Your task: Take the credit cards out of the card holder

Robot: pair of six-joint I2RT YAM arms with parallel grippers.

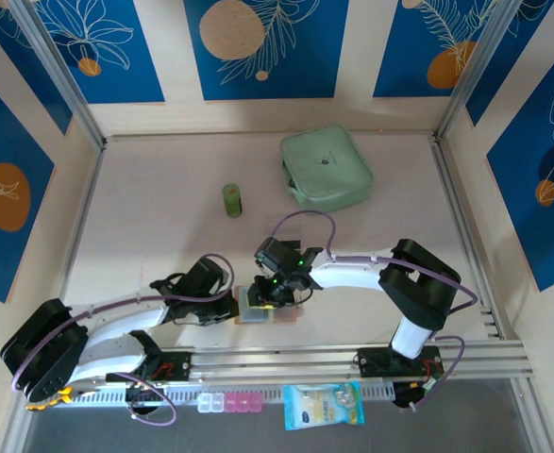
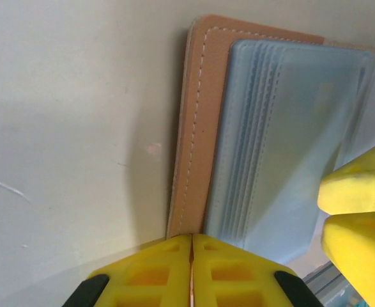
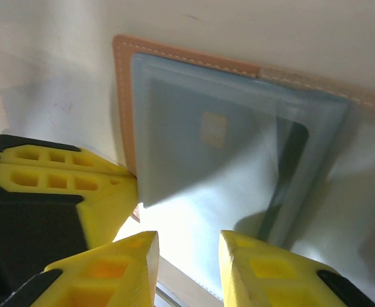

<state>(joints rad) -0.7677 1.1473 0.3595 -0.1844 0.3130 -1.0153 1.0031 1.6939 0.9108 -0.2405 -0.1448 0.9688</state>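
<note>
The card holder [image 1: 258, 311] lies open on the table near the front rail, tan leather border [image 2: 197, 128] around grey-blue slots [image 3: 193, 160]. A pale credit card with a chip [image 3: 213, 128] sits inside a slot, and the dark edge of another credit card [image 3: 289, 173] shows further right. My left gripper [image 2: 192, 235] is shut, its tips resting on the holder's tan edge. My right gripper [image 3: 187, 246] hovers over the slot side with its jaws apart and nothing between them. The two grippers [image 1: 234, 307] [image 1: 278, 293] are close together over the holder.
A mint-green zip case [image 1: 326, 168] lies at the back right, a small green cylinder [image 1: 232, 200] behind the holder. The metal rail [image 1: 352, 354] runs just in front. A printed packet [image 1: 322, 406] and a pill box [image 1: 229, 404] lie below it.
</note>
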